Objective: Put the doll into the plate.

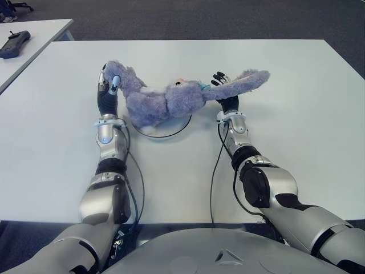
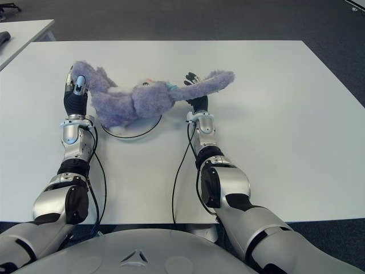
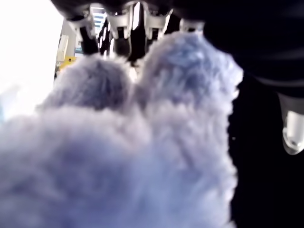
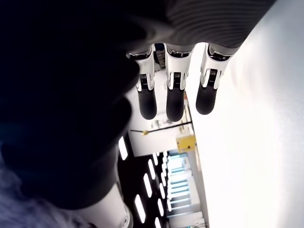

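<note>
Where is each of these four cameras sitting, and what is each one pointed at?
Left eye view: on the head, looking down at the white table; shows both arms, the left hand and right hand at a purple doll over a white plate.
Right eye view: beside it, same scene, slightly shifted.
Left wrist view: on the left wrist, facing its fingers pressed into the doll's fur.
Right wrist view: on the right wrist, facing its extended fingers.
Shared: the doll appears in both eye views and the left wrist view.

Head stereo pair looking forward-down at the same surface, wrist cameras close behind each hand's fingers
</note>
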### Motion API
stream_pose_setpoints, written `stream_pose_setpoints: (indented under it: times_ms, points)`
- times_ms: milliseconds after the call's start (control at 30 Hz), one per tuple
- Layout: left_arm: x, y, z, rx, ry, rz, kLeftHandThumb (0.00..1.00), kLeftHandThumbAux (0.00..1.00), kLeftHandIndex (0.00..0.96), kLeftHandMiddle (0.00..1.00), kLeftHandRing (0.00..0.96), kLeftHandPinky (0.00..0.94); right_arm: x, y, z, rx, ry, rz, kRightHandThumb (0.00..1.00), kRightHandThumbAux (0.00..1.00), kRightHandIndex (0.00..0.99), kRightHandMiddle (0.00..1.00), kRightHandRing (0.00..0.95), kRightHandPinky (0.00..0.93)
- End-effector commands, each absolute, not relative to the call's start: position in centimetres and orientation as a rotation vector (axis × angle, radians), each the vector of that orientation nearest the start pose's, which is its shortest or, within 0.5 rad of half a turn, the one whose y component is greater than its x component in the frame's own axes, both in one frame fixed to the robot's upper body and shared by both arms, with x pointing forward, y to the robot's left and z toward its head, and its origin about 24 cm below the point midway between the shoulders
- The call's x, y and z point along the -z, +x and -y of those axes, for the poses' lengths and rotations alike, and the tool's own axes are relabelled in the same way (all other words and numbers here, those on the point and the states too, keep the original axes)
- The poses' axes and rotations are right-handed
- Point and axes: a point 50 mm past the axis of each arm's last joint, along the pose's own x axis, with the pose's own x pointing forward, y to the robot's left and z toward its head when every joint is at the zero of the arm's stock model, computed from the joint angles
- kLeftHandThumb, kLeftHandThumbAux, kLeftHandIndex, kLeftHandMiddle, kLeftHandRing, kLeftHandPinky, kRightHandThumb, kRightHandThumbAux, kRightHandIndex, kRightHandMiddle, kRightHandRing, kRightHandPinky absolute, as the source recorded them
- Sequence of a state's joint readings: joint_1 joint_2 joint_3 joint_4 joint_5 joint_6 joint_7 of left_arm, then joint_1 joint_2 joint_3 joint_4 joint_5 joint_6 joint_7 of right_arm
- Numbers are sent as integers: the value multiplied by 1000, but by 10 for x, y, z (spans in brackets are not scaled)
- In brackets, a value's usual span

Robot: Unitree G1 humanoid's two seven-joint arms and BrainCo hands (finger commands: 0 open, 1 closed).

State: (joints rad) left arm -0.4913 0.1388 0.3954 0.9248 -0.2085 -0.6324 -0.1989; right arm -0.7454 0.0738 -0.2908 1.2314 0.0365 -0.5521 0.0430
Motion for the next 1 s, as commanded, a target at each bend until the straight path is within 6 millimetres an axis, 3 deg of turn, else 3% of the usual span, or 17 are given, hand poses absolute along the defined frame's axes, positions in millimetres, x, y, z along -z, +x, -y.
stream_pose_setpoints:
  times_ms: [33, 367, 1000]
  points:
    - [106, 202, -179, -317, -491, -335, 0, 443, 5, 63, 35, 22, 69, 275, 97, 18, 269, -402, 215, 934, 146, 164, 146, 156]
    - [106, 203, -183, -293, -480, -339, 0, 431, 11, 70, 42, 17, 68, 275, 96, 25, 277, -392, 274, 924, 153, 170, 145, 152]
    - [106, 207, -175, -268, -591, -327, 0, 446, 0, 57, 28, 6, 67, 275, 92, 36, 292, -381, 295, 908, 180, 185, 159, 163]
